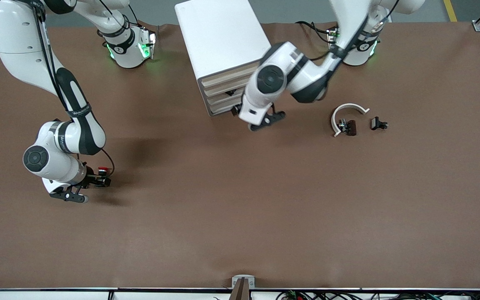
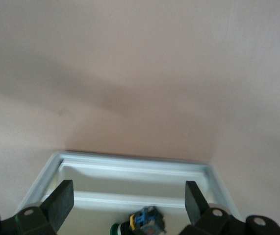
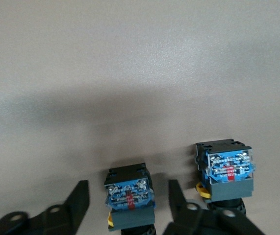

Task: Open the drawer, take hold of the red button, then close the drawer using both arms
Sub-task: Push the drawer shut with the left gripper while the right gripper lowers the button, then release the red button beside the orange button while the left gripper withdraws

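Now my right tool [image 1: 98, 180] is spread around the red button [image 1: 103, 169], set on the worktop [image 1: 240, 216]. Left tool [image 1: 265, 118], wide apart, sits by the open drawer [image 2: 130, 166], so it's nearer for the push.

The middle of the counter [image 1: 240, 208] and its whole edge nearest the front camera lie open. The cabinet [image 1: 219, 46] blocks the middle of the edge by the arm bases, with the left claw [image 1: 265, 118] over its drawer [image 2: 130, 171]. The right claw [image 1: 98, 181] sits low, fingers parted around a button [image 3: 130, 203], a second button [image 3: 225, 171] just beside.
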Controlling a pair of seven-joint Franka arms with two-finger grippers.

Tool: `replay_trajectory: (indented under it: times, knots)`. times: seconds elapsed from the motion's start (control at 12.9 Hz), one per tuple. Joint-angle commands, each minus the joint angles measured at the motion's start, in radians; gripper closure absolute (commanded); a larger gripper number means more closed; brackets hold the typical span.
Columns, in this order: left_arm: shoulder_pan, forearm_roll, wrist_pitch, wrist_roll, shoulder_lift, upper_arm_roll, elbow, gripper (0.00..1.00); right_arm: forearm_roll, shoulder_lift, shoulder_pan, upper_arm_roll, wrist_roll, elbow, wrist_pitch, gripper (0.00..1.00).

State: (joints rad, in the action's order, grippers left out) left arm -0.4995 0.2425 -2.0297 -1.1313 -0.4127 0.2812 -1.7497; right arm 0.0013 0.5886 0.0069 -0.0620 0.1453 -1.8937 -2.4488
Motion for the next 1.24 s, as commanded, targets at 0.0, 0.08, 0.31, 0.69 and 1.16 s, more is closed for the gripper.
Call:
replay_trajectory:
  times: [0.0,0.08,0.31,0.69,1.16]
  knots:
    - [0.125,0.003,0.098,0.002,0.009,0.009,0.088,0.00,-0.012,-0.033,-0.005,0.013,0.008,0.017,0.062,0.00]
    - [0.169,0.001,0.111,0.002,0.008,0.009,0.116,0.00,-0.012,-0.038,-0.004,0.016,0.008,0.068,0.133,0.00]
    - [0.304,0.000,0.112,0.004,-0.020,0.007,0.148,0.00,-0.011,-0.042,0.011,0.019,0.003,0.208,0.322,0.00]
    - [0.397,-0.192,0.114,0.031,-0.035,-0.002,0.186,0.00,-0.015,-0.156,0.039,0.016,-0.004,0.301,0.485,0.00]
    - [0.482,-0.385,0.196,0.390,-0.009,-0.002,0.314,0.00,-0.021,-0.214,0.024,0.010,-0.047,0.576,0.899,0.00]
